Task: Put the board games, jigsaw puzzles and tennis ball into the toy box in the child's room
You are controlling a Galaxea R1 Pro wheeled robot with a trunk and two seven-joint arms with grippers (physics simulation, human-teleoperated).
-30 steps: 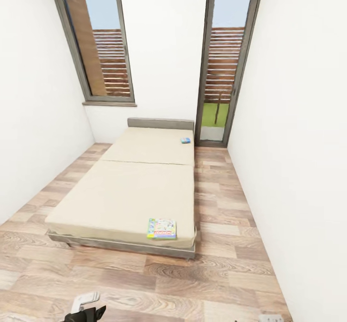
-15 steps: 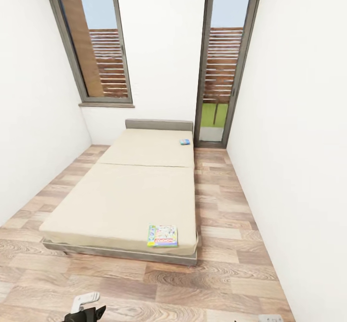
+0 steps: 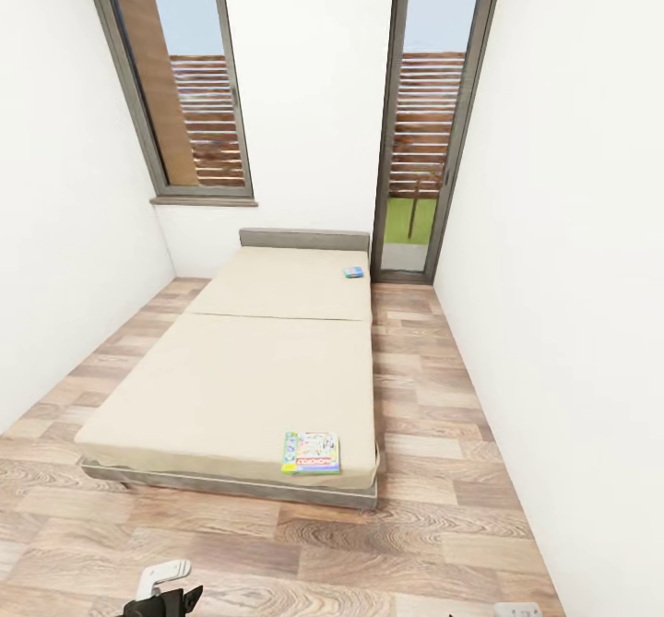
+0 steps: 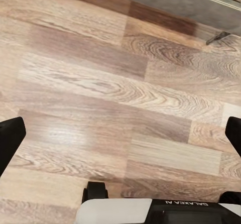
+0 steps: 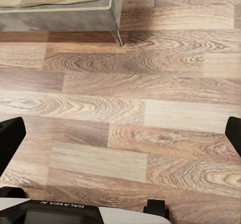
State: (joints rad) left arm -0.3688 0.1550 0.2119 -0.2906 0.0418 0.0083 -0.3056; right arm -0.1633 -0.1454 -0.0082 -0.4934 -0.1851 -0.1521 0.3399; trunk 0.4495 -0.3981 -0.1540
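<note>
Barely any change from half a second ago; a second ago, bed slightly higher and nearer in the head view, a shift of the camera, not of the things. Colourful board game point(image 3: 311, 452) flat on the near right corner of the bed point(image 3: 231, 386), close to the foot edge. Second, small blue board game point(image 3: 354, 271) far off at the head end, by the right edge, near the grey headboard point(image 3: 304, 238). No table or toy box to be seen. Wooden floor point(image 3: 415, 534) between robot and bed; glass door point(image 3: 429, 119) beyond on the right, tall window point(image 3: 184, 82) on the left. Left gripper point(image 4: 120, 133) and right gripper point(image 5: 120, 133) low over the floor, jaws spread wide, nothing between them. Best next: roll closer and stop square to the foot of the bed, right side, so the near game falls within easy reach. Thin flat box, likely hard to pinch from above; better slid toward the edge and gripped across an overhanging side.
</note>
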